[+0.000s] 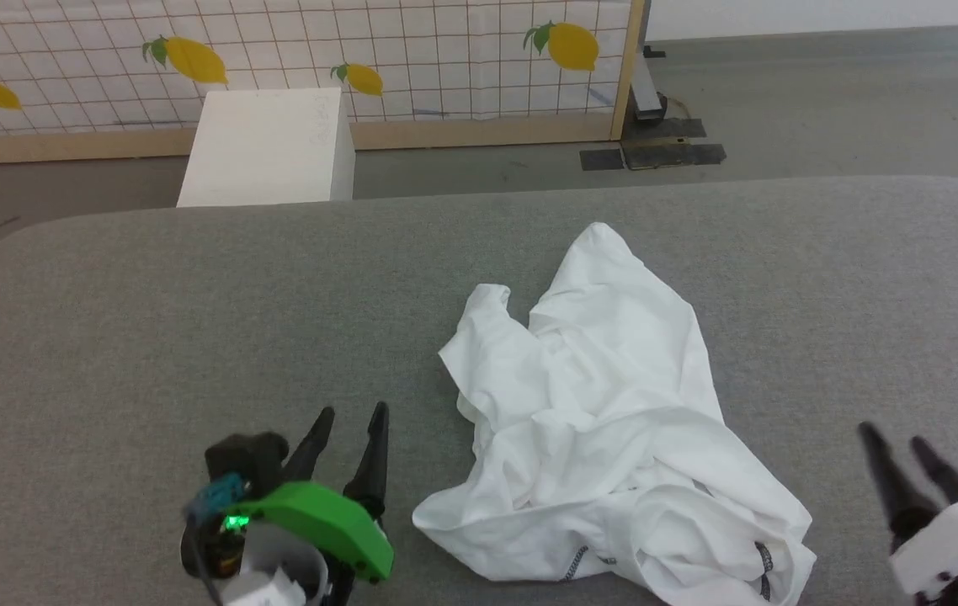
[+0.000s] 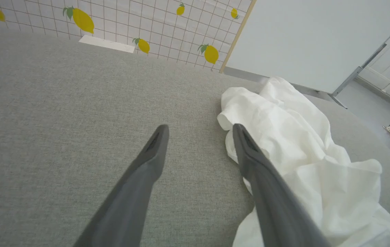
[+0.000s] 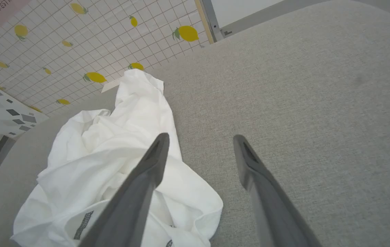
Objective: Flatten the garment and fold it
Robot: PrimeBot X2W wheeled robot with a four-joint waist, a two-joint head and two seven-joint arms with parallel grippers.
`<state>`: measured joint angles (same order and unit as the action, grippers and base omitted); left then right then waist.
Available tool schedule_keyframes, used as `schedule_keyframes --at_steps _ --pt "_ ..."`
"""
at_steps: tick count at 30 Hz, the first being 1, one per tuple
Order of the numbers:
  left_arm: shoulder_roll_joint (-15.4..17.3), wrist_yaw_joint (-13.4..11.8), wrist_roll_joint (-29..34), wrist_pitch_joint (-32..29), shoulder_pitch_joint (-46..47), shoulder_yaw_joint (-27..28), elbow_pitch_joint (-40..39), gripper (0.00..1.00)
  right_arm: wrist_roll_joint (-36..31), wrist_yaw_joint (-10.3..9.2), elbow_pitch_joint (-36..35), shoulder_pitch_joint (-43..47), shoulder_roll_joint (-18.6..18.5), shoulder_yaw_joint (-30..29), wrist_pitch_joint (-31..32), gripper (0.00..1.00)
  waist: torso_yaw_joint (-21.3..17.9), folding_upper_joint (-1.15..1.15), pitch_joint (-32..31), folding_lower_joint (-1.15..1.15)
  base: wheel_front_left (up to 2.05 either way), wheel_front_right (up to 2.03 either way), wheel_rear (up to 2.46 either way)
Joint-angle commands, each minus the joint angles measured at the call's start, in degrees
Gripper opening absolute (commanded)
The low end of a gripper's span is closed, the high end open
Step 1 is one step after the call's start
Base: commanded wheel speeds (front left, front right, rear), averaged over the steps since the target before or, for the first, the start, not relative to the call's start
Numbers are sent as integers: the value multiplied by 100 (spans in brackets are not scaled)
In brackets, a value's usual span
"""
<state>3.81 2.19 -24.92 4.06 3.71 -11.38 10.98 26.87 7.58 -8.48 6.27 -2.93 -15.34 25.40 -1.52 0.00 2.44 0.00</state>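
Start at the left: note the left gripper [image 1: 353, 410] well above bare table [image 1: 151, 320] close to the near edge, fingers spread wide, gripping nothing. Sits just beside the cloth's left margin. In the left wrist view, overlaps the rolled left lobe with one finger; cannot tell whether it touches.

Move to the middle: find the garment [image 1: 597, 396] crumpled in a heap a little right of the table's centre, tapering to a point toward the far edge and bunching thickest along the near edge. Shows short runs of dark zigzag stitching [image 1: 576, 562] there. Lies far from flat, so take flattening as the step in hand.

To do it well, aim for stitched hem rather than loose bulk. Pinch a single layer at two separate hem points, lift only slightly, then draw them apart toward the left and right edges so the folds slide open instead of twisting. Avoid grabbing the middle mound, which probably only tightens the tangle.

End at the right: see the right gripper [image 1: 891, 433] by the near right corner, fingers wide and empty, near the cloth's right hem but apart from it.
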Motion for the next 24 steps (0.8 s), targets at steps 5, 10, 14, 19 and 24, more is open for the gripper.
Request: schedule_keyframes --at_steps 5,10,14,19,24 --pt "188 -40 -101 -1579 642 -364 -230 100 -200 -9 -189 -231 4 -446 -19 100 33 0 76 0 0 0 0" --pt "257 -88 -48 -2979 1306 -745 -181 100 -183 -9 -104 -308 4 -434 -2 100 39 0 259 0 0 0 0" --pt "193 -119 -88 -3754 1836 -945 224 100 -134 -9 -12 -400 5 -281 -63 100 -47 0 443 0 0 0 0" --pt "126 -27 -189 -4371 2267 -1160 806 100 -234 -9 94 -540 5 -149 -142 100 -228 0 654 0 0 0 0" --pt "30 141 -340 -4227 2523 -1296 1072 15 -277 -9 198 -571 5 -110 -252 100 -334 0 855 0 0 0 0"
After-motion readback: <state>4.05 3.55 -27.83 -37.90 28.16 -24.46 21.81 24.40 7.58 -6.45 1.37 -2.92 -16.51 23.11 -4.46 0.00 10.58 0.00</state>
